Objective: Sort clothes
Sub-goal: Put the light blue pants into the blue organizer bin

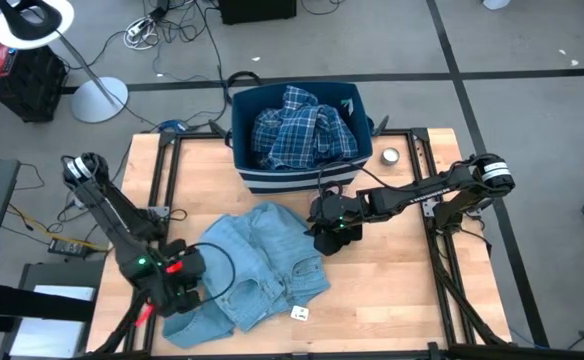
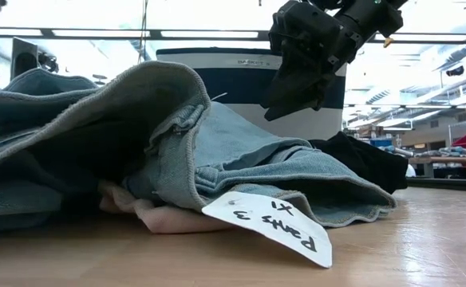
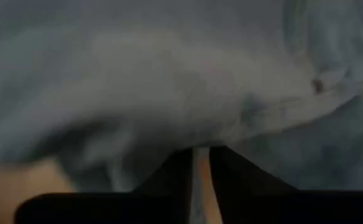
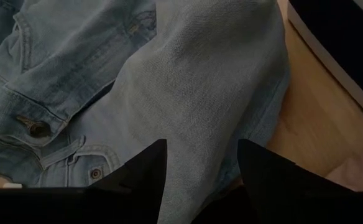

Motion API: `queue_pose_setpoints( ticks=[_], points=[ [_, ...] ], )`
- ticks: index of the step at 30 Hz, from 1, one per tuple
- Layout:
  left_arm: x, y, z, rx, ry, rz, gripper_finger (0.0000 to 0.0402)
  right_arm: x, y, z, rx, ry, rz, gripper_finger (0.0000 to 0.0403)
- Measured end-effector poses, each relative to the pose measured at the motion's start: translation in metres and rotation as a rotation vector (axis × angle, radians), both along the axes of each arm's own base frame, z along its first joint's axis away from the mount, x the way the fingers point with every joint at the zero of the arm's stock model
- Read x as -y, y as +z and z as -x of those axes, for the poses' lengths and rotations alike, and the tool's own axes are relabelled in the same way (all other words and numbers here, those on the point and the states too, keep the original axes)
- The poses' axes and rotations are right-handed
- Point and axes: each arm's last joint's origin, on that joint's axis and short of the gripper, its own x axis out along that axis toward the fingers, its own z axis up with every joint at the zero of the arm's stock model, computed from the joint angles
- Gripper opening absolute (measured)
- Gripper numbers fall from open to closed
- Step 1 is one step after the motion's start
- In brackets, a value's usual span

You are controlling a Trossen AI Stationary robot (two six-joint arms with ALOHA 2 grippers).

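- The plaid shirt (image 1: 302, 130) already lies in the bin (image 1: 294, 178) at the far side of the surface (image 1: 392, 290), so I judge that part of the sorting done.
- The jeans (image 1: 262, 265) lie crumpled in the middle of the surface with a paper tag (image 2: 269, 226) at their near edge; a pink piece (image 2: 157, 215) peeks from under them and a black garment (image 2: 369, 159) lies beside them toward the bin. These are left to sort.
- The left gripper (image 1: 177, 285) is at the jeans' near-left corner, its fingers (image 3: 175, 180) nearly together with denim pressed close; whether they grip cloth I cannot tell.
- The right gripper (image 1: 332, 232) hovers at the jeans' right edge, its fingers (image 4: 147, 168) spread on either side of a denim fold, not clamped.
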Motion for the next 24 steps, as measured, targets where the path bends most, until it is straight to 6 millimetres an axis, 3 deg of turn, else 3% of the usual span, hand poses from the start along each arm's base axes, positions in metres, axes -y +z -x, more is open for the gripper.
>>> queue_pose_setpoints(
  ticks=[5,14,24],
  points=[
    [-0.015,-0.006,-0.021,0.084,0.033,-0.048,0.0007,0.002,0.001,-0.001,0.011,-0.003,0.004,0.0195],
    [-0.038,0.001,-0.057,0.226,0.002,-0.172,0.0003,0.011,-0.001,0.0,-0.022,0.031,-0.036,0.0193],
    [-0.046,0.002,-0.065,0.222,-0.002,-0.182,0.0002,0.012,-0.011,0.002,0.037,0.068,-0.057,0.0196]
  ],
)
